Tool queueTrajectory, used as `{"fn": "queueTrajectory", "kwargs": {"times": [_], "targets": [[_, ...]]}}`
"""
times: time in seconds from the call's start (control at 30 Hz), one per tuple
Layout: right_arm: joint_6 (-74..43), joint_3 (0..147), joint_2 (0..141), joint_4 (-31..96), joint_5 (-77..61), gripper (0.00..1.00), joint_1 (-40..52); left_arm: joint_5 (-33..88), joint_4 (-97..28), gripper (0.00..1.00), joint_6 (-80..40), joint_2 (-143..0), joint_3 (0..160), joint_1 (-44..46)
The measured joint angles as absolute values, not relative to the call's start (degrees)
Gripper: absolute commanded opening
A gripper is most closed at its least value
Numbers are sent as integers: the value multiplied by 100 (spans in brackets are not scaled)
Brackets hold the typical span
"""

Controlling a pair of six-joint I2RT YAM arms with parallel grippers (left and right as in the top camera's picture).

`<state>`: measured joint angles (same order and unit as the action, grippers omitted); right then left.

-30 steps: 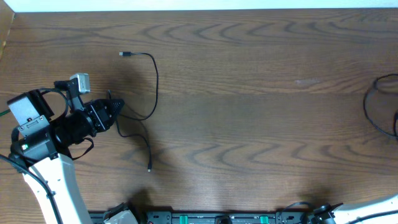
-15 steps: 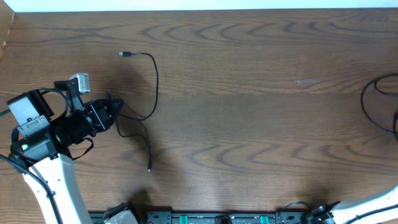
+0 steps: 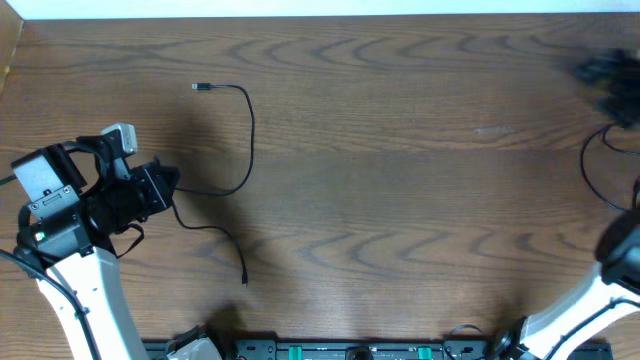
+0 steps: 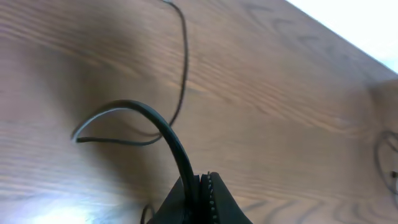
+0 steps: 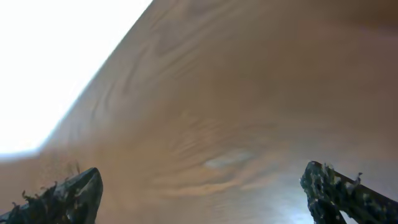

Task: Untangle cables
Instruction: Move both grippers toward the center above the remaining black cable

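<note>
1. A thin black cable (image 3: 251,130) lies on the brown wooden table's (image 3: 400,200) left part, one end behind, one in front.
2. The left gripper (image 3: 168,188) grips its middle, left of both ends.
3. A second thin black cable (image 3: 584,165) lies at the right edge.

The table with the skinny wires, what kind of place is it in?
Probably a robot lab or test bench. The wooden table has thin black cables lying on it, the left gripper pinches one, and a second robot arm reaches in at the right edge.
</note>
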<state>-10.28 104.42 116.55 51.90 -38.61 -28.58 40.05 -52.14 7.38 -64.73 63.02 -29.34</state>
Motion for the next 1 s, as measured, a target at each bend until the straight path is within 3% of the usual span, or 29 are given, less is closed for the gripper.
{"fn": "queueTrajectory", "kwargs": {"times": [0.3,0.63,1.0], "targets": [[996,10440,11655,5487,-3848,99,-499,5065,-4589,8,919,-6475,6300,-2263],[2869,10438,11655,6123,-3367,99,1422,7229,-972,7,316,-6488,6272,-972],[4928,10433,11655,4779,-3476,99,2705,7561,-740,7,-217,-6488,6272,-552]]}}
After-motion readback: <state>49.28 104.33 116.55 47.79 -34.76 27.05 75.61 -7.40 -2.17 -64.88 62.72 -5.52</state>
